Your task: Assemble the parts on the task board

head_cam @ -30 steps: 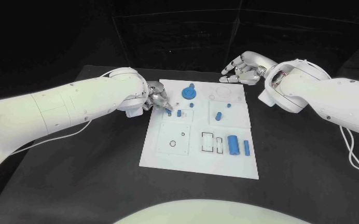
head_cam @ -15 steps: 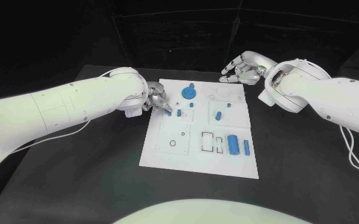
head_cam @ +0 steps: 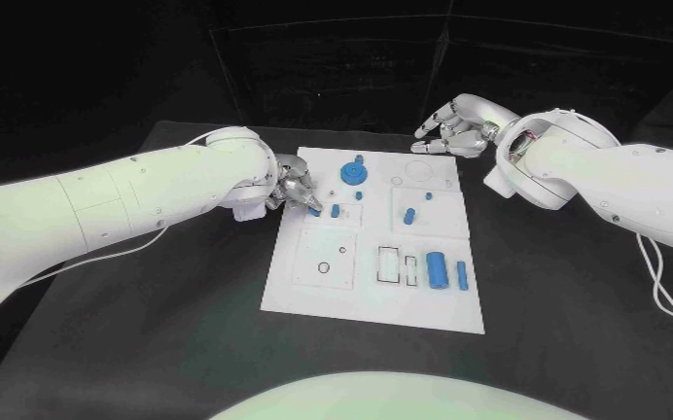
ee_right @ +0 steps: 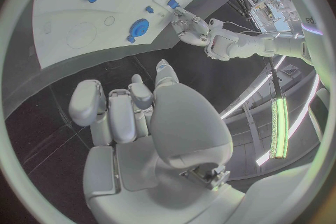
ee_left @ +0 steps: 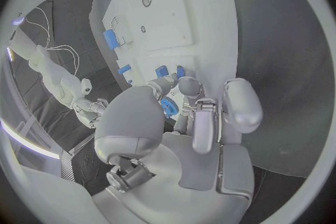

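Observation:
The white task board (head_cam: 376, 289) lies in the middle of the table. A blue gear (head_cam: 354, 173) stands near its far edge, with two small blue pegs (head_cam: 336, 211) just below it. My left hand (head_cam: 295, 188) hovers at the board's left edge, and its fingertips (ee_left: 187, 87) point down close to those pegs (ee_left: 161, 71). They are closed on a small blue part. A short blue part (head_cam: 409, 216) sits mid-board. A blue cylinder (head_cam: 437, 269) and a blue bar (head_cam: 462, 276) lie at the right. My right hand (head_cam: 451, 129) hangs past the far right corner, loosely spread and empty.
Empty outlined slots (head_cam: 389, 263) and a round hole (head_cam: 324, 268) mark the board's near half. Black table (head_cam: 168, 323) surrounds the board on all sides. The right wrist view shows the gear (ee_right: 139, 28) and my left hand (ee_right: 189, 25) across the board (ee_right: 70, 11).

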You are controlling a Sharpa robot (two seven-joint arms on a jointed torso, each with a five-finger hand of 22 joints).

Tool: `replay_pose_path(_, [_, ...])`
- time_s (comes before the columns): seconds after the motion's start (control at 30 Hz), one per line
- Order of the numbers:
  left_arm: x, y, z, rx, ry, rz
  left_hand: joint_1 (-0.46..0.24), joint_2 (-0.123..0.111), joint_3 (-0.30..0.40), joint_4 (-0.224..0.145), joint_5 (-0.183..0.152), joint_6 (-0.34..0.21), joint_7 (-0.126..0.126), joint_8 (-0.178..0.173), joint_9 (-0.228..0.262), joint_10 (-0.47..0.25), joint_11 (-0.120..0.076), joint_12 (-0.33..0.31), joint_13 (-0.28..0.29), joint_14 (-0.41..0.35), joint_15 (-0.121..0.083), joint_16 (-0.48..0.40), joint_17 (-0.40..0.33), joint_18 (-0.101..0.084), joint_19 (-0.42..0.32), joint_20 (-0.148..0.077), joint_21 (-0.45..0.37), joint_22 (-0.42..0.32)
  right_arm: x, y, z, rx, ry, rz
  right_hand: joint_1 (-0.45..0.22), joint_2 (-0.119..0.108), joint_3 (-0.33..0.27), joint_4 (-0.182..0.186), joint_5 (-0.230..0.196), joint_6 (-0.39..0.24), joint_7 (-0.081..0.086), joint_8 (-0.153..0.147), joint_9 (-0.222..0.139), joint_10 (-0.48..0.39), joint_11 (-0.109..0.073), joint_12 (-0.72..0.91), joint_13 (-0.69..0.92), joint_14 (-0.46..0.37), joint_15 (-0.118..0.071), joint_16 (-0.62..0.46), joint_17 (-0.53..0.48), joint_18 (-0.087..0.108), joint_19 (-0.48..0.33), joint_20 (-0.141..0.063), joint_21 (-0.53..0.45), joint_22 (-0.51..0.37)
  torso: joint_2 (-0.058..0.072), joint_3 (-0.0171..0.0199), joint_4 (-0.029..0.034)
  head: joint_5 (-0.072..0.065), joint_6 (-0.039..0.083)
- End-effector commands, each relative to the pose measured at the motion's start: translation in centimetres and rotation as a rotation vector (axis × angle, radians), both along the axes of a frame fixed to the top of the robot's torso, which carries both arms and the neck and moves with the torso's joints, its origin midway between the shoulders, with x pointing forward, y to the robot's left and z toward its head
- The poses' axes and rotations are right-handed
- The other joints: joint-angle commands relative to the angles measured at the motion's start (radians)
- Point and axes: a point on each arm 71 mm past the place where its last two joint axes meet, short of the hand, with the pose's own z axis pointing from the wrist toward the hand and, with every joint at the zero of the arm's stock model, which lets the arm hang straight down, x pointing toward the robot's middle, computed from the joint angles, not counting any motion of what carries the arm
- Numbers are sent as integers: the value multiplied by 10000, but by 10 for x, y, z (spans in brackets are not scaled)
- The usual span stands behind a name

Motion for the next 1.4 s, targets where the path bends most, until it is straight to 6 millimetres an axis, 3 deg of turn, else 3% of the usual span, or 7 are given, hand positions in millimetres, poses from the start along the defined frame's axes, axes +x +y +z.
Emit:
replay_pose_path(0.03, [-3,3,-7,422,295,-110,-12,30,1233,-1128,22,9,-91,83,0,31,-17,-52,-6,994,-27,15,2440,21,40,7,75,31,0,1,1,11,-29,109,50,71,-49,-5,37,-83,3,43,-15,-43,-1,-29,-10,277,-68,-49,-1,189,-81,4,-53,-12,7,-5,1,-3,8])
replay_pose_path(0.33, [-2,-2,-7,396,266,-145,-164,-11,1235,-1022,5,15,-116,151,10,52,-25,-46,-13,993,-29,14,2439,21,36,6,64,26,0,2,1,13,-28,122,82,75,-57,-12,45,-81,2,51,-14,-37,-2,-21,-8,279,-70,-54,-1,188,-75,2,-55,-10,6,-5,3,-6,-11])
replay_pose_path(0.47, [-2,-3,-7,406,282,-166,-777,-376,609,-616,-76,172,-231,280,-6,115,-101,38,21,995,-84,18,2446,12,53,-27,93,87,0,2,1,12,-26,121,82,75,-57,-12,45,-81,2,51,-14,-37,-2,-21,-8,279,-70,-54,-1,188,-75,2,-55,-10,-1,-3,-2,-17,-7])
replay_pose_path(0.57, [-1,-4,-7,423,297,-165,-1049,-489,75,-351,-76,290,-273,291,-71,127,-144,102,69,997,-126,23,2454,2,73,-68,124,144,0,2,1,13,-28,118,83,77,-60,-11,44,-82,2,52,-14,-40,-1,-24,-13,279,-70,-57,-3,189,-77,2,-58,-14,2,0,0,-27,-13])
replay_pose_path(1.23, [2,-2,-8,510,313,-57,-1742,-495,-1943,735,-102,568,-356,538,-169,153,-212,264,165,1008,-205,49,2507,-31,134,-158,205,323,0,3,1,23,-40,113,79,79,-68,-4,42,-84,2,53,-14,-47,-1,-33,-24,279,-70,-62,-8,191,-82,1,-65,-24,3,2,2,-46,-16])
replay_pose_path(1.3, [3,-2,-8,476,222,27,-1847,-530,-2282,898,-321,567,-359,555,-181,151,-213,275,165,1007,-205,46,2501,-29,130,-157,186,308,1,3,1,24,-44,113,74,81,-71,1,41,-84,3,53,-15,-45,0,-30,-21,279,-70,-63,-8,190,-80,1,-64,-22,5,5,5,-55,-12])
replay_pose_path(1.4, [4,-2,-7,447,136,113,-1912,-521,-2872,1182,-934,534,-379,576,-207,137,-225,291,162,1006,-213,45,2498,-24,134,-172,175,314,1,3,1,25,-45,114,74,81,-71,1,41,-84,3,53,-15,-45,0,-30,-21,279,-70,-63,-8,190,-80,1,-64,-22,5,-1,2,-62,-12])
